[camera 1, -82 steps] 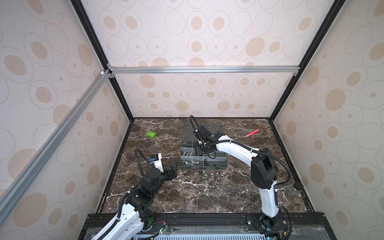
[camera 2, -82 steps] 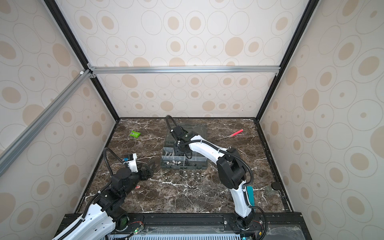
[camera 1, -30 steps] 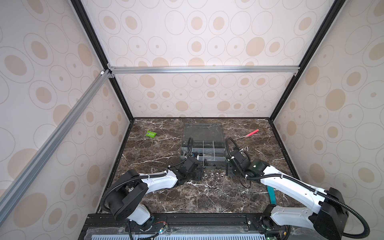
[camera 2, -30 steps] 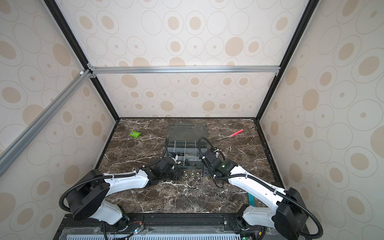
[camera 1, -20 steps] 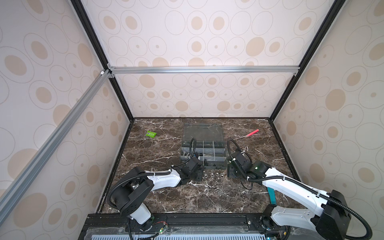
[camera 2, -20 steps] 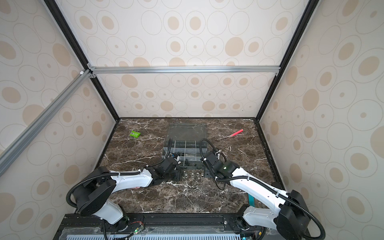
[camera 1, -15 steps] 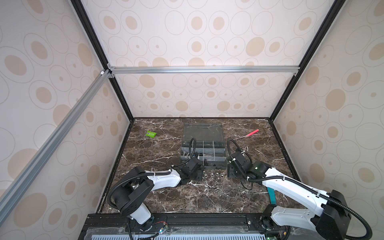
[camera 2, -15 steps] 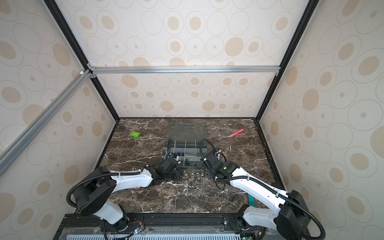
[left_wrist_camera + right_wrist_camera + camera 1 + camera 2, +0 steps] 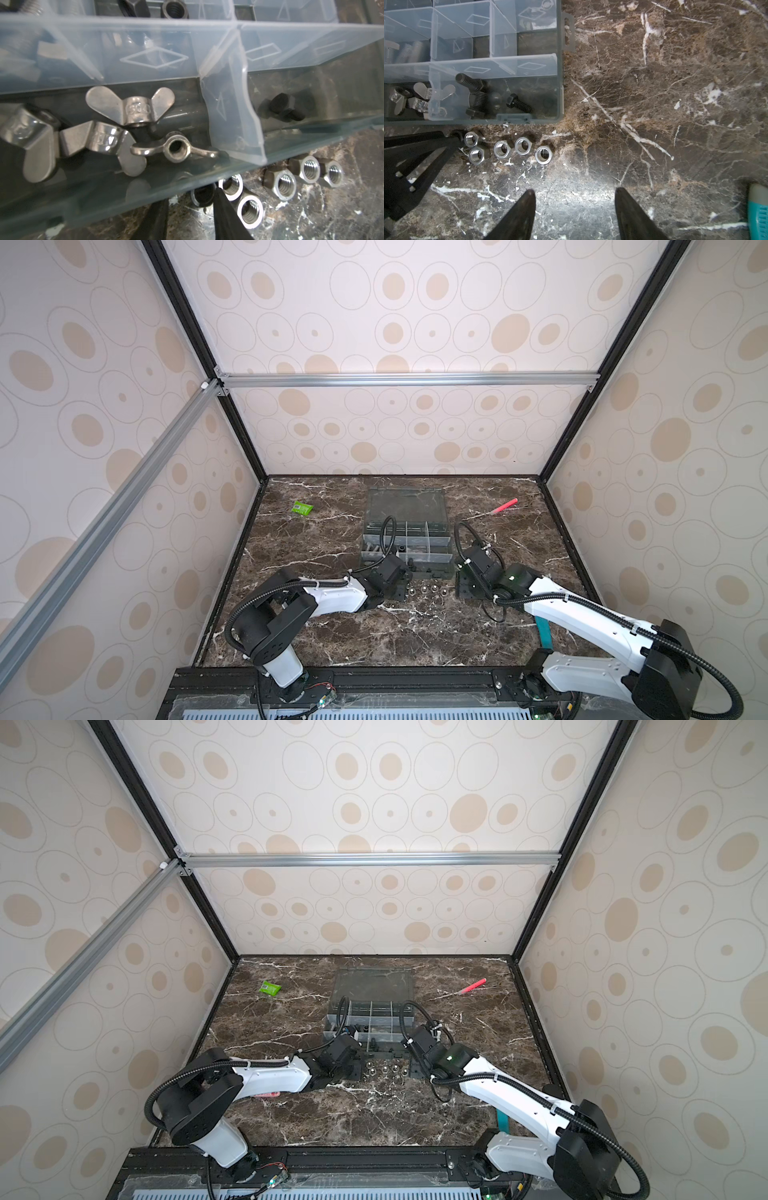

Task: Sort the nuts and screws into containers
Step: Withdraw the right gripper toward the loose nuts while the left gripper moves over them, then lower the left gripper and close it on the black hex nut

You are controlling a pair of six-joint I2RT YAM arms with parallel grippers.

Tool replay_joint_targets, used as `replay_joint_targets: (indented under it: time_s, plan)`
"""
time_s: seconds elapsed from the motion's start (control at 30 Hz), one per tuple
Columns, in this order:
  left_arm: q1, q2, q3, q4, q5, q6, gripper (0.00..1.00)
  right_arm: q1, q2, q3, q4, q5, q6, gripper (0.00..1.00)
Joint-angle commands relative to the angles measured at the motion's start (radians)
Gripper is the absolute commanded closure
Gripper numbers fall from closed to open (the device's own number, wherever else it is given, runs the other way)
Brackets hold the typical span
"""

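Loose hex nuts [image 9: 503, 149] lay in a row on the marble bench [image 9: 654, 104], just beside the front wall of the organizer box [image 9: 560, 62], which sat mid-bench toward the back edge. Black screws [image 9: 519, 102] and wing nuts [image 9: 128, 108] lay in neighbouring front cells [image 9: 342, 93], so we judged the sorting well along. The left gripper [image 9: 190, 195] straddled the end nut [image 9: 204, 195], its jaws narrowly apart. One finger seemed to touch the nut, which was not clamped as far as we could see. The right gripper [image 9: 574, 195] hovered partly open and empty near the box's front right corner, apparently leaving its partner room.
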Motion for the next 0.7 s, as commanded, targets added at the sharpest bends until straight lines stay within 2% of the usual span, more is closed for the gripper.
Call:
replay_joint_targets:
  time_s: [0.0,0.67]
  plan:
    - [-0.009,-0.025,0.005,0.003,-0.030,-0.018,0.64,-0.004,-0.021,-0.012,-0.023,0.016,0.024,0.36]
    - [-0.024,0.000,0.005,-0.054,-0.059,0.001,0.78,-0.004,-0.021,-0.034,-0.016,0.004,0.039,0.36]
